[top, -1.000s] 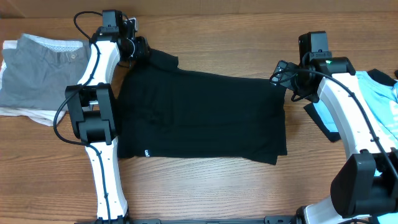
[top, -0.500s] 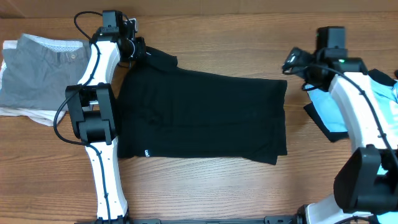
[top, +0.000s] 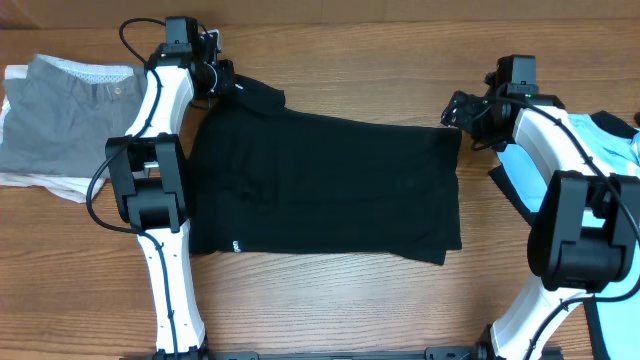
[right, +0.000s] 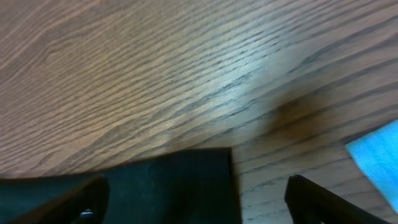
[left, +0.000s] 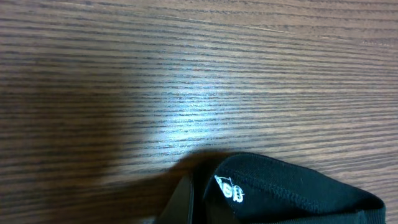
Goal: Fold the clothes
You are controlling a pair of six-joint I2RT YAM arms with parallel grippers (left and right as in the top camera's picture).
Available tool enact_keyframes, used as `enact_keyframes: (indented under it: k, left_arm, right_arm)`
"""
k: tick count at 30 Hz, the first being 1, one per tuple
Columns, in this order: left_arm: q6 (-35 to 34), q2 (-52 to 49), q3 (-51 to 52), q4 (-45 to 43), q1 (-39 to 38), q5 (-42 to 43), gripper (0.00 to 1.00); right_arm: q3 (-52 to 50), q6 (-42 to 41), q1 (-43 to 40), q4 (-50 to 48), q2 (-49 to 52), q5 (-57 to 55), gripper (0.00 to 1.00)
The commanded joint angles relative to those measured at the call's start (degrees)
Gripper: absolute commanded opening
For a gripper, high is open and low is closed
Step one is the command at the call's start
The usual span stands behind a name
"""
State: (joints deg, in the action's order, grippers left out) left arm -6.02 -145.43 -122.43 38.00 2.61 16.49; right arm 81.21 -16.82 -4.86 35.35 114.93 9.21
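A brown wood-grain table (top: 350,310) fills the frame edge to edge; the left wrist view shows a pale sheen of light mid-frame.

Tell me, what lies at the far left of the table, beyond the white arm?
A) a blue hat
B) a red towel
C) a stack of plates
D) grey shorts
D: grey shorts with a buttoned waistband lie there, to the left of the black shirt.
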Motion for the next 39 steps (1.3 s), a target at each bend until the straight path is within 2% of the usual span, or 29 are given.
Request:
enact_keyframes:
  k: [1, 3, 4, 16, 23, 29, 33, 36, 39]
  left_arm:
    - [-0.83, -1.2, -1.2, 0.26, -0.46, -0.57, 0.04]
    - [-0.83, -1.2, -1.2, 0.26, -0.44, -0.59, 0.04]
    - [-0.83, -1.2, -1.2, 0.26, -0.46, -0.59, 0.04]
    - [-0.83, -1.2, -1.2, 0.33, -0.5, -0.57, 0.04]
    - [-0.83, -1.2, -1.18, 0.13, -0.66, -0.59, 0.04]
    - [-0.83, -1.2, -1.16, -0.13, -0.79, -0.57, 0.04]
    - [-0.85, -1.2, -1.16, -0.2, -0.83, -0.57, 0.04]
    - [-0.83, -1.2, -1.16, -0.22, -0.83, -0.57, 0.04]
    - [-0.9, -1.07, -1.2, -0.87, -0.81, -0.2, 0.04]
  right_arm:
    - [0.5, 0.13, 0.07, -0.42, 1.2, 1.42, 0.87]
    - [0.5, 0.09, 0.15, -0.61, 1.44, 1.7, 0.78]
    - [0.5, -0.02, 0.28, -0.68, 1.49, 2.01, 0.77]
    - [0.5, -1.42, 0.72, -1.31, 5.42, 2.49, 0.77]
    - [0.5, -2.69, 0.72, -1.49, 5.42, 2.47, 0.67]
    - [0.5, -2.95, 0.74, -2.23, 5.42, 2.43, 0.42]
    - [0.5, -4.57, 0.72, -2.14, 5.42, 1.49, 0.35]
    - [0.5, -6.19, 0.72, -2.29, 5.42, 0.63, 0.19]
    - [0.5, -7.5, 0.72, -2.51, 5.42, -0.59, 0.08]
